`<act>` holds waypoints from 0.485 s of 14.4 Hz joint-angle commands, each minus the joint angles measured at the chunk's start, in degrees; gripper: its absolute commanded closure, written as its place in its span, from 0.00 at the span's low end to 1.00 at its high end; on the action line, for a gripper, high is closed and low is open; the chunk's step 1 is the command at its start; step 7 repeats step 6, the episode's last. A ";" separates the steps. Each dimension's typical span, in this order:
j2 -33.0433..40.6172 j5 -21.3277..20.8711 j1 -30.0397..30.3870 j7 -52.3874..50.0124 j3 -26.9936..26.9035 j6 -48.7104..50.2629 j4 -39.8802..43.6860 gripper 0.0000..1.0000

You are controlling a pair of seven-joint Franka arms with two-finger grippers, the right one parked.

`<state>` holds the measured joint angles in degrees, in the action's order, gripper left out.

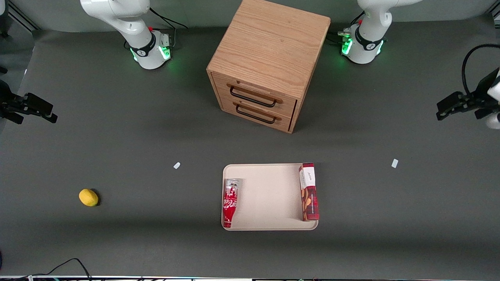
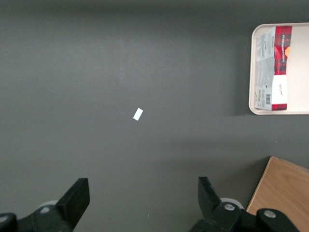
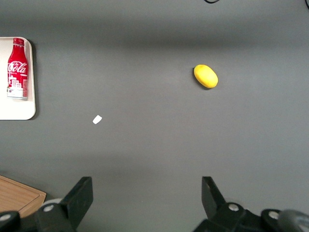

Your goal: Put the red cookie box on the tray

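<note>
Box is already on the tray, nothing left to grab.

Red cookie box (image 1: 309, 191) lies along the tray (image 1: 269, 197) edge; gripper (image 1: 449, 107) at frame right, jaws apart, so just keep clear.

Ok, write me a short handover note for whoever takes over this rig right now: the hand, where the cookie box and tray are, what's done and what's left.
Hand: the working left arm's hand is open and empty, raised over bare table toward its own end, well away from the tray.
Slim dark-red plaid cookie box: lying along the edge of the flat cream-beige tray on the working arm's side, partly on the rim.
Also on the tray: red Coca-Cola bottle, lying apart from the box at the parked arm's edge.
Done: box placed and released.
Left: probably nothing; maybe check that the box sits steady on the rim.
</note>
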<state>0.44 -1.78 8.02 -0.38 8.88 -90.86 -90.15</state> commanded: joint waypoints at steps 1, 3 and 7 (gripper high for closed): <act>3.07 0.99 1.30 4.49 0.53 1.29 -1.87 0.00; 3.60 3.26 1.38 5.38 0.18 2.70 -1.87 0.00; 3.78 4.51 1.38 5.56 -0.09 2.97 -1.43 0.00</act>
